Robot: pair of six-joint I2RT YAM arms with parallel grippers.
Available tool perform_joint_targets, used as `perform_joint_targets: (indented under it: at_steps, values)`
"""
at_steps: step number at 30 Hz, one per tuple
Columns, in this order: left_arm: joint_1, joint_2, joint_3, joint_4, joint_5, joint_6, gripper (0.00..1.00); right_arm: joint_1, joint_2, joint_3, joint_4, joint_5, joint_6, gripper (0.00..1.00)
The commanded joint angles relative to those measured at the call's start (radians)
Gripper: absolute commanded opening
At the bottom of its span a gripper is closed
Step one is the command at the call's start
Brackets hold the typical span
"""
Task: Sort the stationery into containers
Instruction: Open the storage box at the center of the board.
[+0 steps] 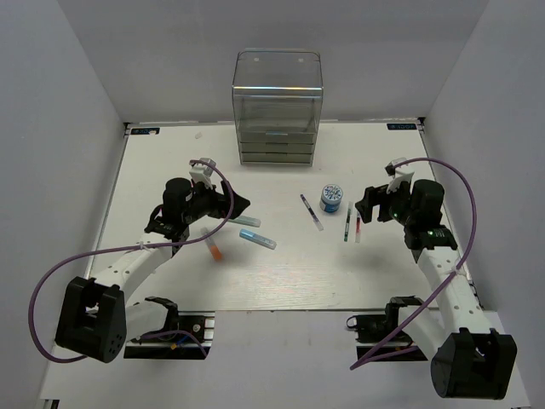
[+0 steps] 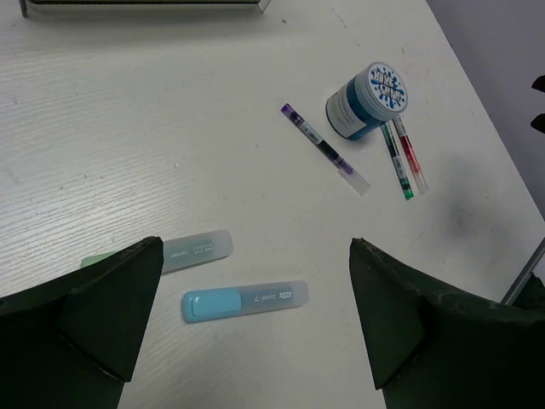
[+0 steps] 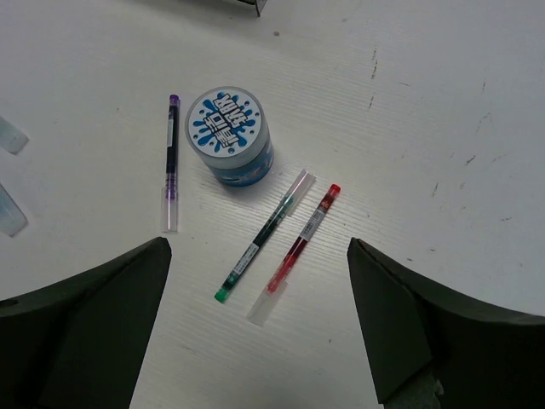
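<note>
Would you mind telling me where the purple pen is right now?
In the top view the purple pen lies right of centre, just left of the blue-and-white jar, not touching it.

Left gripper (image 1: 241, 204) and right gripper (image 1: 364, 207) both hover, jaws spread wide, facing inward

From the left wrist, the green marker (image 2: 95, 260) lay half hidden behind a finger (image 2: 102, 315) of the left hand (image 2: 254, 256), and the top edge cut off the organiser (image 2: 145, 5). From the right wrist, the left edge clipped a marker (image 3: 8, 135) and a second marker (image 3: 10, 213). Overhead, what lay inside the drawers (image 1: 278, 146) was too small to tell.
</note>
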Motion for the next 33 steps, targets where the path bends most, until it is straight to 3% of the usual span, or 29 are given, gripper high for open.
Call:
perform_joint_targets:
  at_steps: [1,12,13,14,16,17,18,19,20,21,22,23,25,33]
  values:
    - [0.002,-0.03,0.032,0.01,0.015,0.004,1.0,-0.001,-0.019,0.016,0.037,0.003,0.018,0.9]
    - [0.002,-0.03,0.032,0.02,0.015,-0.016,1.0,-0.003,-0.035,0.005,0.029,-0.003,-0.022,0.9]
    - [0.002,-0.021,0.021,0.055,0.015,-0.035,0.99,-0.006,-0.036,-0.006,0.034,-0.006,-0.047,0.83]
    - [0.002,-0.02,0.006,0.079,0.024,-0.045,0.81,-0.004,-0.039,-0.022,0.032,-0.015,-0.088,0.63]
    - [0.002,0.022,0.006,0.14,0.035,-0.085,0.43,-0.001,-0.019,-0.029,0.036,-0.02,-0.096,0.0]
    - [-0.011,0.07,0.025,0.161,0.018,-0.113,0.14,-0.004,-0.004,-0.015,0.014,-0.02,-0.091,0.0]
    - [-0.011,0.07,0.026,0.161,0.018,-0.127,0.07,-0.003,0.002,-0.007,0.01,-0.023,-0.091,0.04]
    - [-0.021,0.129,0.059,0.194,0.03,-0.147,0.05,-0.004,0.011,-0.006,0.009,-0.028,-0.088,0.22]
    - [-0.021,0.165,0.078,0.22,0.044,-0.174,0.1,-0.003,0.012,0.002,0.009,-0.028,-0.09,0.51]
    - [-0.021,0.2,0.102,0.233,0.044,-0.22,0.21,-0.004,0.01,0.002,0.009,-0.025,-0.09,0.74]
    - [-0.032,0.269,0.163,0.245,0.044,-0.242,0.37,-0.003,0.012,0.001,0.013,-0.02,-0.087,0.89]
    - [-0.032,0.304,0.191,0.256,0.021,-0.263,0.57,-0.004,0.012,-0.001,0.016,-0.017,-0.085,0.9]
    - [-0.043,0.366,0.263,0.276,-0.029,-0.344,0.69,-0.001,0.007,-0.001,0.019,-0.017,-0.081,0.9]
    - [-0.061,0.665,0.404,0.57,-0.25,-0.616,0.69,-0.001,0.005,0.007,0.02,-0.002,-0.064,0.9]
